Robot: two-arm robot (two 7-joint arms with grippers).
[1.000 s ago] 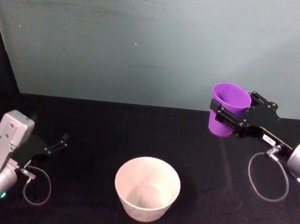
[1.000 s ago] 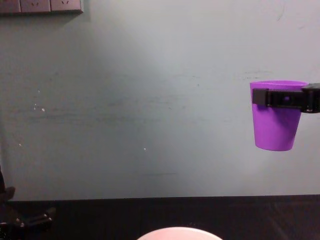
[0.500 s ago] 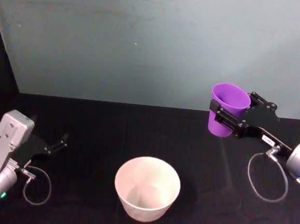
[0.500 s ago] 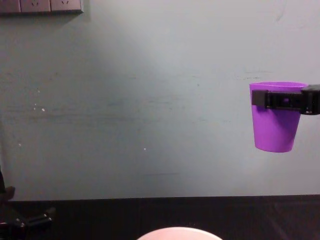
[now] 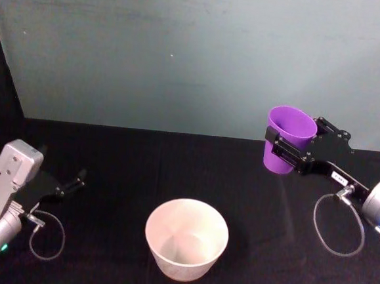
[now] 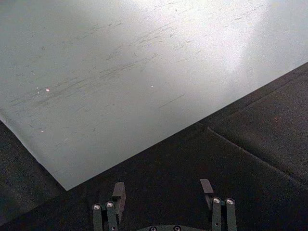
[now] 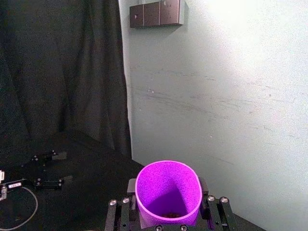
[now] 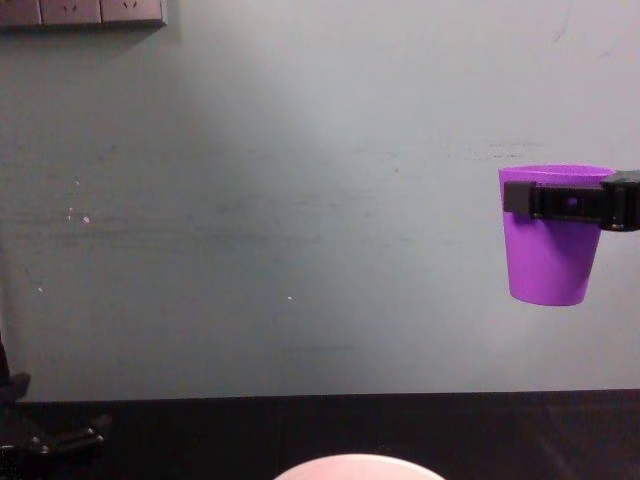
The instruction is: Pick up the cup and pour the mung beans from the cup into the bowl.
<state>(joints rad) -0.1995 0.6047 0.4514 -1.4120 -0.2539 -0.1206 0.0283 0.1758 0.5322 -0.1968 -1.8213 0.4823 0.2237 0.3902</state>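
Observation:
My right gripper (image 5: 283,149) is shut on the purple cup (image 5: 286,147) and holds it upright, well above the table at the right. The chest view shows the cup (image 8: 553,248) with the black fingers (image 8: 560,200) clamped just under its rim. In the right wrist view the cup (image 7: 168,192) opens toward the camera, with a few dark beans at its bottom. The white bowl (image 5: 186,238) stands on the black table, lower and to the left of the cup; its rim (image 8: 358,465) peeks in at the chest view's lower edge. My left gripper (image 5: 75,184) rests open at the far left.
A black cloth covers the table (image 5: 122,169), and a pale teal wall (image 5: 183,56) rises behind it. Cable loops (image 5: 335,226) hang beside both wrists. A dark curtain (image 7: 57,72) hangs to the left side.
The cup has sunk very slightly in the right gripper's hold and stays upright. The left arm has not moved.

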